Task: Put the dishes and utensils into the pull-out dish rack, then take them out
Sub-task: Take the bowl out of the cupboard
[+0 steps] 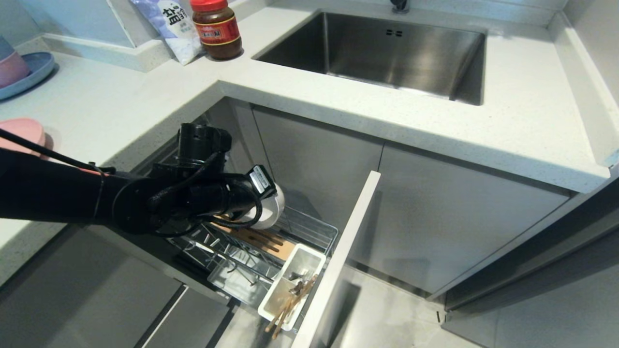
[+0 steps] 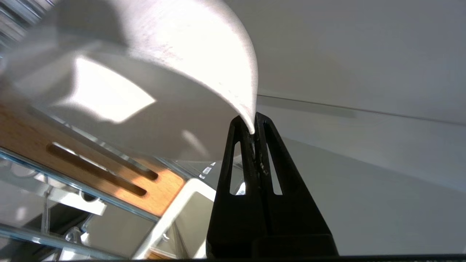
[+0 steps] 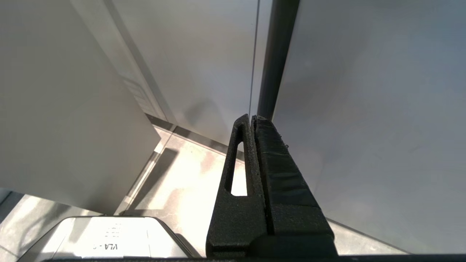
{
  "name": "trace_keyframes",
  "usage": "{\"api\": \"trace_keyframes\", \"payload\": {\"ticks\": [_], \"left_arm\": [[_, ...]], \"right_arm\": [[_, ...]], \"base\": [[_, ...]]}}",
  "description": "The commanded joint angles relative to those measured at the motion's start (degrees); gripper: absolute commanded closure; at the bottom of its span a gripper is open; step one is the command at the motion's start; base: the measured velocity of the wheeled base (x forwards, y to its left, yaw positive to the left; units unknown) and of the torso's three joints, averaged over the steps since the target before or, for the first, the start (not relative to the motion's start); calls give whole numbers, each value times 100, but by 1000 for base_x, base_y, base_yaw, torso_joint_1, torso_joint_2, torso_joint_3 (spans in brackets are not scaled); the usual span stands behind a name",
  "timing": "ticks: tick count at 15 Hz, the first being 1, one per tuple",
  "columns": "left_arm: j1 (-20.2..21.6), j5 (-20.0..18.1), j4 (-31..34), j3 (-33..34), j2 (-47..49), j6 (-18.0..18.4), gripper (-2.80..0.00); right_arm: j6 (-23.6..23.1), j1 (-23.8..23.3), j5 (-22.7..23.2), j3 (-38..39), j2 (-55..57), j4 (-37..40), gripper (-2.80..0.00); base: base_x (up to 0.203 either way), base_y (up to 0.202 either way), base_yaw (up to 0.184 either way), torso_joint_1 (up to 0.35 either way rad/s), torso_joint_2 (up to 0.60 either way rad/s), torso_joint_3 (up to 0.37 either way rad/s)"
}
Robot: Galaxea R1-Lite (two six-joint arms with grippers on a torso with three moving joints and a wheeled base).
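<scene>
Steel sink (image 1: 387, 53), sauce jar (image 1: 216, 29)

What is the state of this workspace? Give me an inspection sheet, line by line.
Surface: pale speckled counter with steel sink.
Job's things: cream bowl held over the pulled-out dish rack; chopsticks in its white cutlery tray; pink plate on the counter.
Clutter: sauce jar, salt bag, blue plate.
Grippers: left gripper, jaws shut on the bowl's rim; right gripper shut, parked by cabinet doors.
Cables: black cable along the left arm.
Surroundings: grey cabinet fronts.
</scene>
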Motion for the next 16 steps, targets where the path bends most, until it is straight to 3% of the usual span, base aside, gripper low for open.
{"api": "trace_keyframes", "payload": {"ticks": [1,8,12,16], "left_arm": [[0,-24,-9,61,-569,-25,0],[-274,-37,2,255,-2329,65,0],[-278,-37,75,269,-3666,595,0],[898,-107,92,72,-4349,1664,0]], "right_arm": [[1,1,3,9,-21,0,0],[1,1,3,9,-21,0,0],[1,1,-4,9,-21,0,0],[1,1,1,9,-21,0,0]], "base": [[0,0,0,0,0,0],[0,0,0,0,0,0],[0,0,0,0,0,0],[0,0,0,0,0,0]]}}
